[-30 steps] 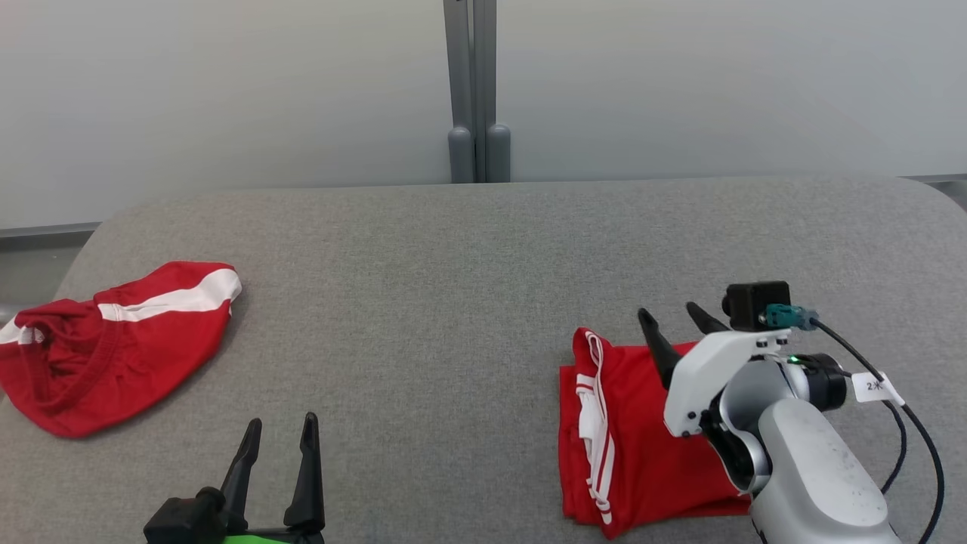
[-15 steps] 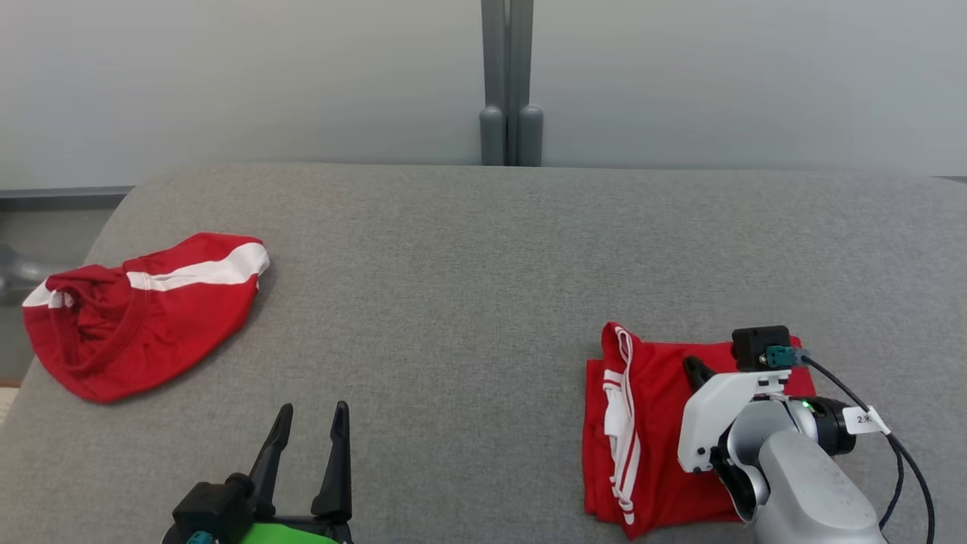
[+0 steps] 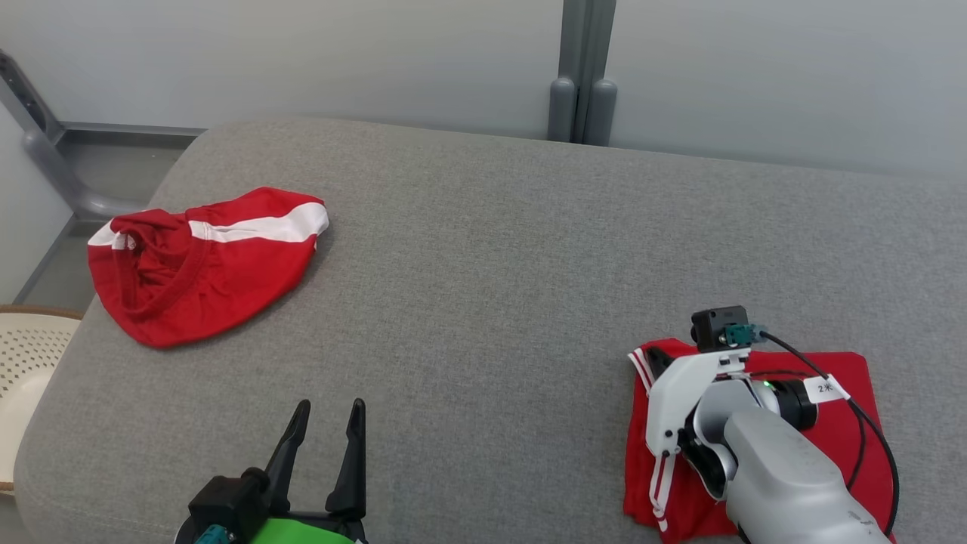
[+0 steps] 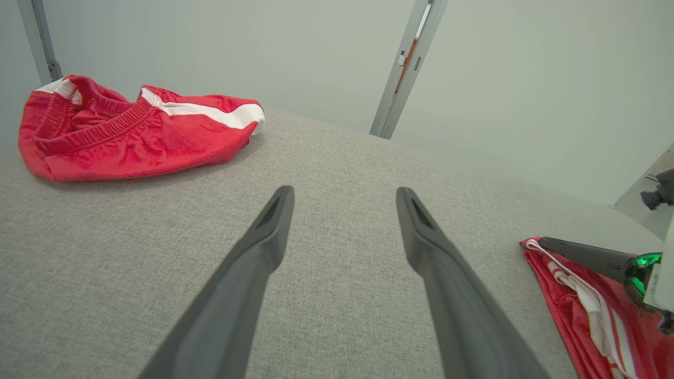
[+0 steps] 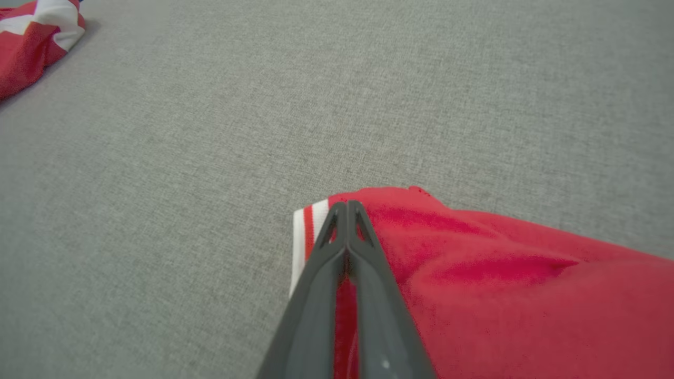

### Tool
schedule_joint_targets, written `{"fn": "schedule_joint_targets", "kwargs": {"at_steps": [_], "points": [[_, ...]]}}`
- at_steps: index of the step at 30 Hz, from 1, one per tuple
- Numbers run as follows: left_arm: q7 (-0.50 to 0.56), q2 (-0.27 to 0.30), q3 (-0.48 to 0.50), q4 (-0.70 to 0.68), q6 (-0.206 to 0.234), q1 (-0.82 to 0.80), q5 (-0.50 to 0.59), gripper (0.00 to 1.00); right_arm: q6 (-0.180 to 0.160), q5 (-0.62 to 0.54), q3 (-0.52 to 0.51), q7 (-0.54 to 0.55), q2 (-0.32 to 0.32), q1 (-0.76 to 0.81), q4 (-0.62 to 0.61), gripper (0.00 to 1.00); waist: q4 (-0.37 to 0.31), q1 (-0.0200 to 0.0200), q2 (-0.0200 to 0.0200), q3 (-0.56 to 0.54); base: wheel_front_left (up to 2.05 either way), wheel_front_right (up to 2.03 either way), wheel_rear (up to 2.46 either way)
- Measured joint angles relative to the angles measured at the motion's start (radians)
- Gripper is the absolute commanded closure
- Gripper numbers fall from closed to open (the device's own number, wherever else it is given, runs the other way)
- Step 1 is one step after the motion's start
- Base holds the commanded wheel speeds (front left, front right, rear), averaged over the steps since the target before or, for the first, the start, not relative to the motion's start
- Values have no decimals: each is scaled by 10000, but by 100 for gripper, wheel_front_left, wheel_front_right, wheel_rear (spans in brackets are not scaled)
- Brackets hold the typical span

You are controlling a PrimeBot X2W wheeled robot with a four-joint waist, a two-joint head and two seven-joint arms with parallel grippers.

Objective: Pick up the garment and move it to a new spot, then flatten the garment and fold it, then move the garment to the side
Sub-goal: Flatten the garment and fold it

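Garment [image 5: 500,273]: smooth red cloth, folded to a rough rectangle, white-striped edge. Lies at 4 o'clock on grey woven table [image 3: 483,264], beneath right gripper [image 5: 346,208], spreading toward its 4 o'clock. Fingers pressed together, tips on striped corner; pinch of cloth unclear. Left gripper [image 3: 329,408]: spread wide, holding nothing, at 7 o'clock.

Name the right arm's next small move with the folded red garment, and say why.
Probably open the gripper and leave the folded garment where it is. It already lies folded flat, and the right gripper is shut with its tips on the striped corner; whether cloth is pinched is unclear. The left gripper hangs open, apart, and the crumpled garment lies far left.
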Motion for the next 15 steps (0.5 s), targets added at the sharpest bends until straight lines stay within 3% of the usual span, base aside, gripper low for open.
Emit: {"fn": "schedule_joint_targets", "kwargs": {"at_steps": [8,10,15], "points": [[0,-2,242,40,2,33,-17,0,0,1544,805,-934,2,-348,-209,100,-38,0,0,-113,0,0,0],[0,0,364,46,4,98,-23,0,0,1896,1011,-1361,2,-334,-401,4,-166,0,0,-227,0,0,0],[0,0,719,-21,127,160,79,0,0,2197,1375,-2111,8,-136,-1145,0,-638,0,0,-463,0,0,0]]}}
